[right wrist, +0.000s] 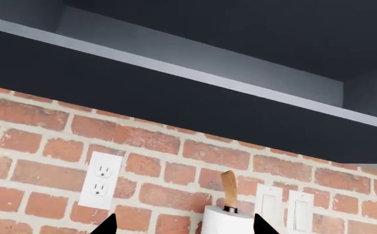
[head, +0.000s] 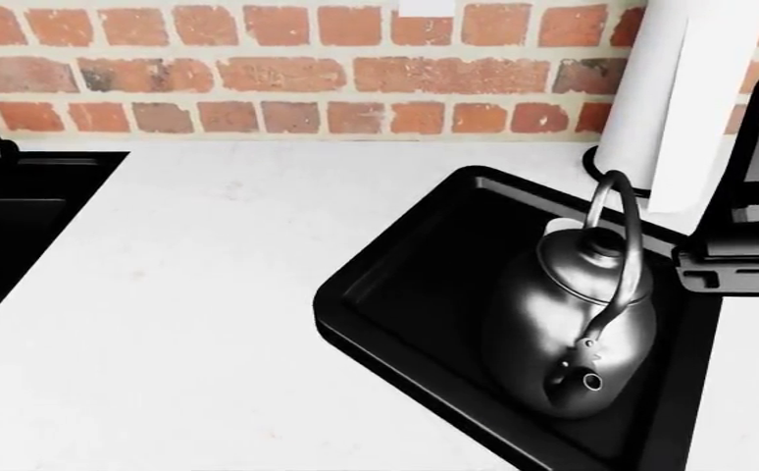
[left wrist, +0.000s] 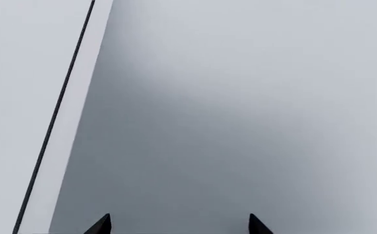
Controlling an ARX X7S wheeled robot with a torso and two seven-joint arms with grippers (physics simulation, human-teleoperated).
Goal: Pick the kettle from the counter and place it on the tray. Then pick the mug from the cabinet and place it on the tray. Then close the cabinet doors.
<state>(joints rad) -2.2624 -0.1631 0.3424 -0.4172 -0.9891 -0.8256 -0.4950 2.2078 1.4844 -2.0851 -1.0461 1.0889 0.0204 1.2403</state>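
The kettle (head: 576, 329) stands in the tray (head: 393, 294) at the head view's lower right on the worktop (head: 210, 294), below and left of the right gripper (head: 746, 231), cut off by the right edge. Both grippers show parted fingertips holding nothing: the left gripper (left wrist: 179, 225) faces a blank grey panel (left wrist: 240, 122), the right a brick wall (right wrist: 175, 170) beneath the cabinet (right wrist: 175, 102). The mug is unseen; bare worktop lies left of the tray.

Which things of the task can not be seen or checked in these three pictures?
- Mug: in no view; the right wrist view shows the cabinet's dark underside above a brick wall.
- Cabinet doors: the left wrist view fills with a plain grey panel.
- Tray: head view's lower edge cuts it off.
- Right gripper: head view's edge crops it.
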